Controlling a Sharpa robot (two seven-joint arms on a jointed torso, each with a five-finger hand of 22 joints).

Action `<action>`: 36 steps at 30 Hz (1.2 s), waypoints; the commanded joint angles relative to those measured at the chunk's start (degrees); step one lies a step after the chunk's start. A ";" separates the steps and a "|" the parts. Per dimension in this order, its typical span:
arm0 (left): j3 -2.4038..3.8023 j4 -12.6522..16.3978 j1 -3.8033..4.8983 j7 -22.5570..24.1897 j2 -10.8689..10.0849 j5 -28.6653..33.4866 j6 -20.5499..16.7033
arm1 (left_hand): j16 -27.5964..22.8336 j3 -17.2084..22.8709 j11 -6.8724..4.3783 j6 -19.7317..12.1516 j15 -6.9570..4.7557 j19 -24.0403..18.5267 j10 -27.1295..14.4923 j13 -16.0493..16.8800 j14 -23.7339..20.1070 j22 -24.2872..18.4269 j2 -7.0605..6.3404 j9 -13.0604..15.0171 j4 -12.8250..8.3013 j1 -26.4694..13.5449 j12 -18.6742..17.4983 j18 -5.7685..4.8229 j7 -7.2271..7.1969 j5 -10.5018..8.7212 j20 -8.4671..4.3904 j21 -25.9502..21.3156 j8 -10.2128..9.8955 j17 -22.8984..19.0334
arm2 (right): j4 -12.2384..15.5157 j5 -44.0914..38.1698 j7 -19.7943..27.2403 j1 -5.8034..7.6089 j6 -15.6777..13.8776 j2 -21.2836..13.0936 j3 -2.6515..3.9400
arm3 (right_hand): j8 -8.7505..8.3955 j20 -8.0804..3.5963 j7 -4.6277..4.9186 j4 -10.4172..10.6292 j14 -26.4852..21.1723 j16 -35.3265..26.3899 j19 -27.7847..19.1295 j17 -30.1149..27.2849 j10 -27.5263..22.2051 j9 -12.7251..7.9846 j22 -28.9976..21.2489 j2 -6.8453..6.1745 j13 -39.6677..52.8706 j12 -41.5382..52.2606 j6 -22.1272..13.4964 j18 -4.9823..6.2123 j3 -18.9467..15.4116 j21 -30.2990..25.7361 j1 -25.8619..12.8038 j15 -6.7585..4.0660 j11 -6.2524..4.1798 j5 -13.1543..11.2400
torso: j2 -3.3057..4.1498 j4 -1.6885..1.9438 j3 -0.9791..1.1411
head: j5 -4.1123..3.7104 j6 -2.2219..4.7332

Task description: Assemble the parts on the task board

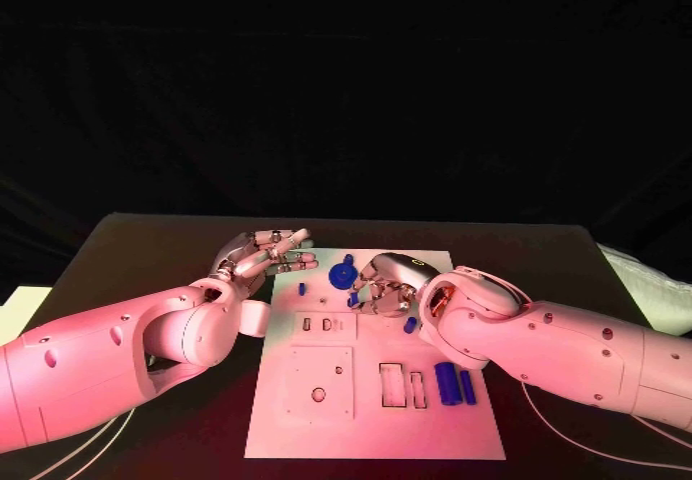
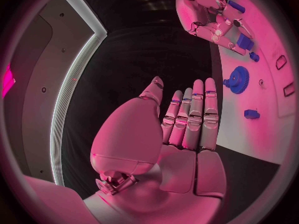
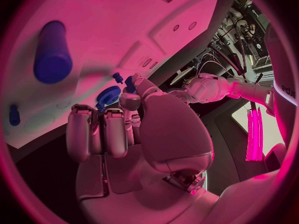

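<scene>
The white task board [image 1: 375, 420] lies in the middle of the table. My right hand [image 1: 387, 283] hovers over its upper part with fingers curled, beside a blue gear [image 1: 342, 272] [image 3: 109, 94]. A small blue part [image 1: 353, 298] [image 3: 129, 82] sits right at its fingertips; I cannot tell whether it is gripped. My left hand [image 1: 267, 250] [image 2: 187, 119] floats at the board's far left corner, fingers straight and apart, holding nothing. Two blue cylinders [image 1: 457, 383] lie at the board's lower right.
More small blue parts lie on the board: one [image 1: 302, 288] near the left hand and one [image 1: 411, 324] under the right wrist. Rectangular slots [image 1: 392, 385] and a square plate with round holes mark the board's lower half. Black table [image 1: 159, 240] surrounds it.
</scene>
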 commanded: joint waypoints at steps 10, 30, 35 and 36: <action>0.03 1.32 0.06 0.60 -0.23 0.24 0.59 | -0.47 -0.12 0.47 -0.10 0.26 0.04 0.11 -0.02 -0.31 -0.12 0.52 -0.06 -0.41 -0.01 -0.36 -0.01 0.57 -0.18 0.02 -0.36 -0.27 0.07 | 0.19 -5.05 -2.48 -1.31 4.11 2.51 -0.41 | 0.36 -0.02 -0.23 0.00 3.14 -0.34 -0.47 0.92 -0.41 0.42 -0.15 0.35 -0.19 -0.61 0.87 -0.17 0.48 -0.40 0.15 -0.03 0.23 -0.50 | 0.04 0.19 -0.22 | 0.87 -0.91; 0.03 1.52 0.07 0.33 -0.17 0.24 0.61 | -0.54 -0.16 0.48 -0.10 0.28 0.00 0.11 -0.02 -0.37 -0.15 0.52 -0.06 -0.46 -0.04 -0.37 -0.02 0.59 -0.18 0.04 -0.43 -0.28 0.08 | -0.53 -6.79 -3.18 -1.91 5.61 3.33 -0.78 | -0.27 0.31 0.27 0.30 3.00 -0.86 -0.76 0.31 -2.15 0.10 -0.65 -2.04 -2.73 -4.22 -0.02 -0.07 -0.21 -0.71 -2.02 0.33 0.65 1.86 | 0.07 0.18 -0.09 | 1.36 -1.44; 0.03 1.46 0.07 0.28 -0.20 0.24 0.60 | -0.54 -0.16 0.48 -0.10 0.28 0.00 0.11 -0.02 -0.37 -0.15 0.52 -0.06 -0.46 -0.04 -0.37 -0.02 0.59 -0.18 0.04 -0.43 -0.28 0.08 | -0.22 -7.04 -3.22 -1.94 6.55 2.98 -0.79 | -0.40 0.37 0.38 0.32 3.00 -0.90 -0.79 0.31 -2.50 0.04 -0.71 -2.53 -3.33 -5.02 -0.19 -0.06 -0.38 -0.76 -2.33 0.39 0.72 2.34 | 0.10 0.15 -0.08 | 1.42 -1.58; 0.03 1.45 0.07 0.28 -0.20 0.24 0.60 | -0.54 -0.16 0.48 -0.10 0.28 0.00 0.11 -0.02 -0.37 -0.15 0.52 -0.06 -0.46 -0.04 -0.37 -0.02 0.59 -0.18 0.04 -0.43 -0.28 0.08 | -0.14 -7.08 -3.24 -1.94 6.74 2.92 -0.79 | -0.42 0.39 0.40 0.33 3.00 -0.90 -0.80 0.32 -2.58 0.03 -0.72 -2.63 -3.47 -5.20 -0.22 -0.06 -0.42 -0.77 -2.39 0.41 0.74 2.41 | 0.09 0.16 -0.08 | 1.41 -1.61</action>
